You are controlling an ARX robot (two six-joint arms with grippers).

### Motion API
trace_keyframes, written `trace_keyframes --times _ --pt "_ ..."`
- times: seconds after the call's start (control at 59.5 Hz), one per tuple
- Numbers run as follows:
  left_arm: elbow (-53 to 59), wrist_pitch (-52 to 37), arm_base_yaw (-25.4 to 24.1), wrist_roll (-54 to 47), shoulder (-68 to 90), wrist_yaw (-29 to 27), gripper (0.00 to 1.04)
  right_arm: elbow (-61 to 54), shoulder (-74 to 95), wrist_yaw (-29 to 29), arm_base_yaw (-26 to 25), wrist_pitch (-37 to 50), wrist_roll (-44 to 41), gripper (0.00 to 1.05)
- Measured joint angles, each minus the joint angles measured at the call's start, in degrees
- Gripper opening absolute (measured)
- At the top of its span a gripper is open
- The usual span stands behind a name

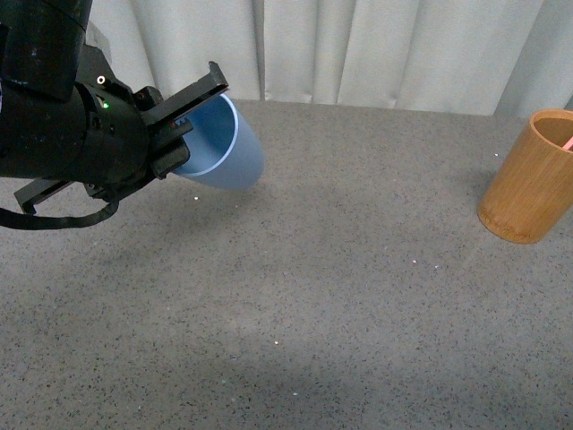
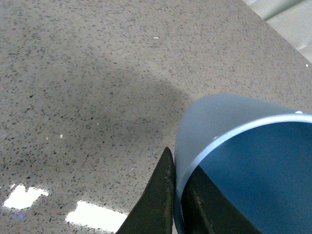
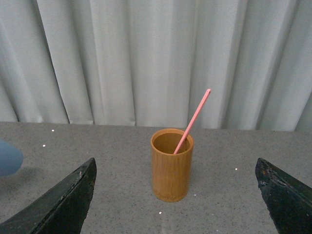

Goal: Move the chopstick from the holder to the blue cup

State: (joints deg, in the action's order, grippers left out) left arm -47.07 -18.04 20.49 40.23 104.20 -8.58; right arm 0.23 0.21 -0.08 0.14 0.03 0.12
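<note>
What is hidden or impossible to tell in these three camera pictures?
The holder: front view, cut off by the right edge.
The chopstick: front view shows only a pink sliver at that edge; in the right wrist view its lower end is hidden inside the holder.
The blue cup, its inside: front view, partly covered by the fingers of the left gripper; left wrist view, cut off by the frame.

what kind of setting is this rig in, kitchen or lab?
Most likely a staged lab bench, not a kitchen: a grey speckled tabletop, a pale curtain as backdrop, and the only props in view are the blue cup, holder and chopstick.
</note>
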Motion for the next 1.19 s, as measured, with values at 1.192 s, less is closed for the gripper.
trace_keyframes --times 1.192 --pt "-9.5 9.1 12.5 -12.8 8.7 0.0 0.04 0.0 0.0 0.0 0.0 0.0 0.0 0.95"
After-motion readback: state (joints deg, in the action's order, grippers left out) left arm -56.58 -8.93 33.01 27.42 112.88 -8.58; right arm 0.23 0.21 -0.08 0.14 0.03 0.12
